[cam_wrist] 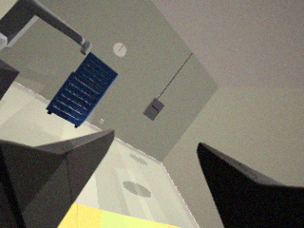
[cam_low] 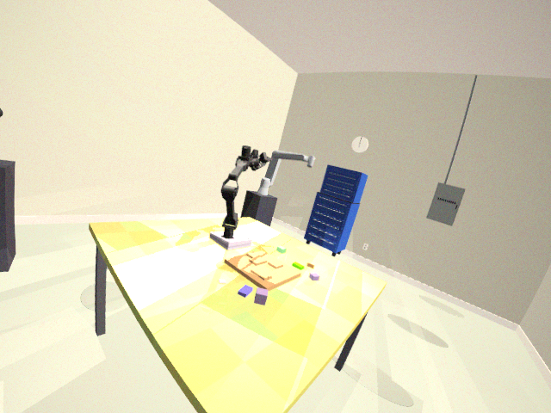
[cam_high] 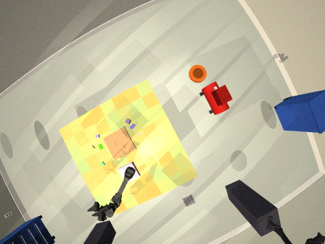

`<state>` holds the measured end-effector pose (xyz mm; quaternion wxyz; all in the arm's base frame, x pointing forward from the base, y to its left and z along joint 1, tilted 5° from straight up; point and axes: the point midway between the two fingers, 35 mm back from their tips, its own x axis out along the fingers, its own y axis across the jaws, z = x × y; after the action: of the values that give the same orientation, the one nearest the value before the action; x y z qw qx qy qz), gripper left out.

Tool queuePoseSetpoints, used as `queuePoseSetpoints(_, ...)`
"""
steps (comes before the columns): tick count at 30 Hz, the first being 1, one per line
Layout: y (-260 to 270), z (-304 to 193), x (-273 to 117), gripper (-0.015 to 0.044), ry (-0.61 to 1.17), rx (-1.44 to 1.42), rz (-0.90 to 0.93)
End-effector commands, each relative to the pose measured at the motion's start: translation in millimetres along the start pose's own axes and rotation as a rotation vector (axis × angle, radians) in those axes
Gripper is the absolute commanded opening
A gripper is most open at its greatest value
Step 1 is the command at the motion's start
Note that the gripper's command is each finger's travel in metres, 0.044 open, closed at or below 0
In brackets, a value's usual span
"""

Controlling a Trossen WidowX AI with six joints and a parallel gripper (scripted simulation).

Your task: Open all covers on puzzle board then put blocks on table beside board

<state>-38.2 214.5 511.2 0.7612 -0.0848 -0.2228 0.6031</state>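
The orange-brown puzzle board [cam_high: 112, 136] [cam_low: 284, 280] lies on the table. Its covers are thin, board-coloured pieces; their positions and the wells are too small to tell. Off the board lie a dark purple block [cam_high: 127, 121] [cam_low: 261, 296], a blue-violet block [cam_high: 132, 126] [cam_low: 244, 290], a whitish piece [cam_high: 139, 133] [cam_low: 222, 280], a lilac block [cam_high: 97, 135] [cam_low: 314, 276], a bright green block [cam_high: 100, 146] [cam_low: 298, 265], a brown block [cam_high: 93, 146] [cam_low: 310, 265] and a teal block [cam_high: 102, 163] [cam_low: 281, 249]. My gripper [cam_wrist: 155, 140] is open and empty, raised high and well away from the board.
The arm's pale base plate [cam_high: 122, 170] [cam_low: 240, 243] stands beside the board on the yellow patchwork table [cam_high: 167, 131] [cam_low: 200, 337]. Beyond the table are a blue drawer cabinet [cam_low: 331, 213] [cam_wrist: 83, 90] and a grey robot arm [cam_low: 291, 156] on a dark pedestal [cam_low: 257, 206].
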Motion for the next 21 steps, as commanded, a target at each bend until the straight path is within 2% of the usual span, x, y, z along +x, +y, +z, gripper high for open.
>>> queuePoseSetpoints(1, 0, 0, 0, 0.0374, 0.001, -0.001, 0.000)
queuePoseSetpoints(15, 16, -33, 33, 0.0006, 0.118, -0.096, -0.020)
queuePoseSetpoints(21, 20, -53, 48, 0.0000, 0.180, -0.133, -0.027)
